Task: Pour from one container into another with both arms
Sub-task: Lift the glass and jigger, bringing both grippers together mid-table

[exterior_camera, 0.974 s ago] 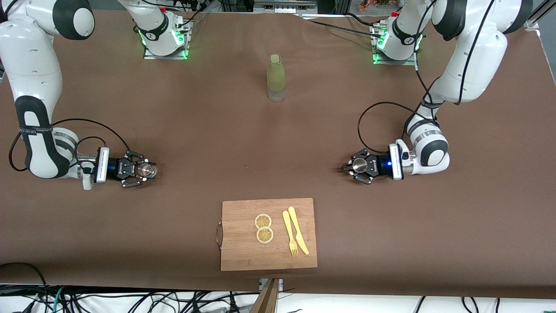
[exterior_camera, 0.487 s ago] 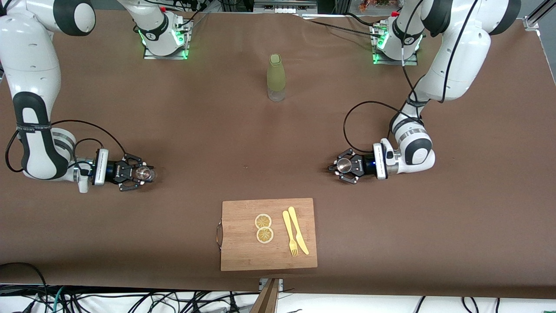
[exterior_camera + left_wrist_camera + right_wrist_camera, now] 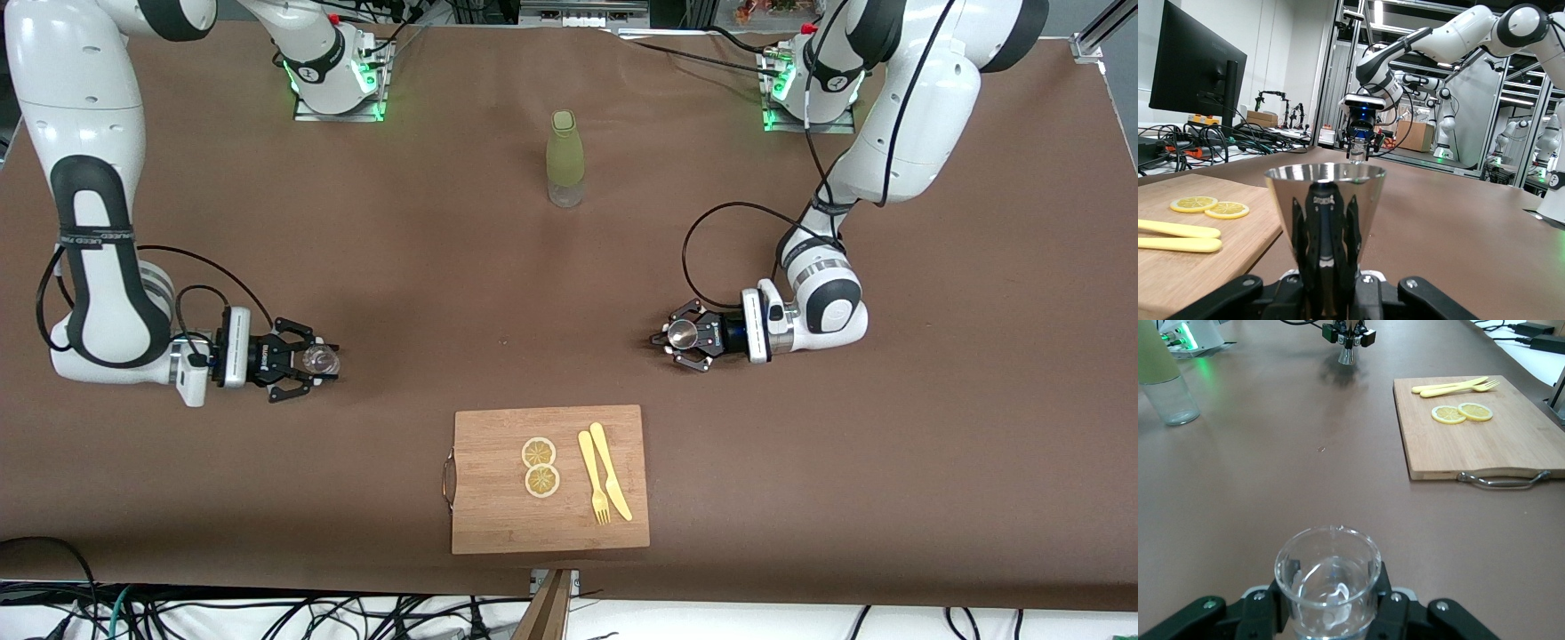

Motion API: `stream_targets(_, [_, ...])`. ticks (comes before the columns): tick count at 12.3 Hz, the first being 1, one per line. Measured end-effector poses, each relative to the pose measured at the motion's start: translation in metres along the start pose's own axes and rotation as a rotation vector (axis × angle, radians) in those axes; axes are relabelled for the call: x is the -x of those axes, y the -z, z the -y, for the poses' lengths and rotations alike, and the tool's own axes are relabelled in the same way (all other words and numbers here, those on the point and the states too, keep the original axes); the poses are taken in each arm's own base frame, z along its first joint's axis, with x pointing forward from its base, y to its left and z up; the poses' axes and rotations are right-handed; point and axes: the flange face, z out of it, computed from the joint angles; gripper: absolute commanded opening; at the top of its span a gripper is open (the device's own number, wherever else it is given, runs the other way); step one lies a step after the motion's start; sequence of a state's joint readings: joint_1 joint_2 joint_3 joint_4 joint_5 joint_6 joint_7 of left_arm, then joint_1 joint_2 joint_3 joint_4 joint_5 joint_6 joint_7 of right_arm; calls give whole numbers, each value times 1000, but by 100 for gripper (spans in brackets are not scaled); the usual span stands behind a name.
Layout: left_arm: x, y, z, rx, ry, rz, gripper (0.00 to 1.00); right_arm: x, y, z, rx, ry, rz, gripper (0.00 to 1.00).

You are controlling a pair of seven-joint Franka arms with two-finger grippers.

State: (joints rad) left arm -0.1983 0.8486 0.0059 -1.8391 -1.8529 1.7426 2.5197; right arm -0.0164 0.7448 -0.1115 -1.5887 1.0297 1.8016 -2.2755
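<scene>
Front view: a high camera looks steeply down over the whole brown table [image 3: 427, 267], arm bases at 12 o'clock. Left wrist view: a low camera close above the cloth, looking level past the steel jigger [image 3: 1327, 220] toward the right arm's end. Right wrist view: a close camera tilted down over the clear glass [image 3: 1328, 577]. All three share the cutting board [image 3: 498, 507] with its lemon slices [image 3: 540, 467].

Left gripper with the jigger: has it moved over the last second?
Yes. The left gripper, shut on the jigger, has shifted toward the right arm's end of the table, closing in on the cutting board's corner.
</scene>
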Motion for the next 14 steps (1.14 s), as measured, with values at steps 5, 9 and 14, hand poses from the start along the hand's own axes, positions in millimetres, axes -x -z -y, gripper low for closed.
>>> stream_targets(5, [2,-31,-10,-34,19,-13,0,-73,-47,-14,-8,-81,89,36])
stream_targets(9, [4,-66,-25,-79,44,-24,0,-113,-86,-17,0,-134,173,36])
stream_targets(14, [7,-101,-42,-122,69,-35,0,-164,-108,-17,-6,-183,270,36])
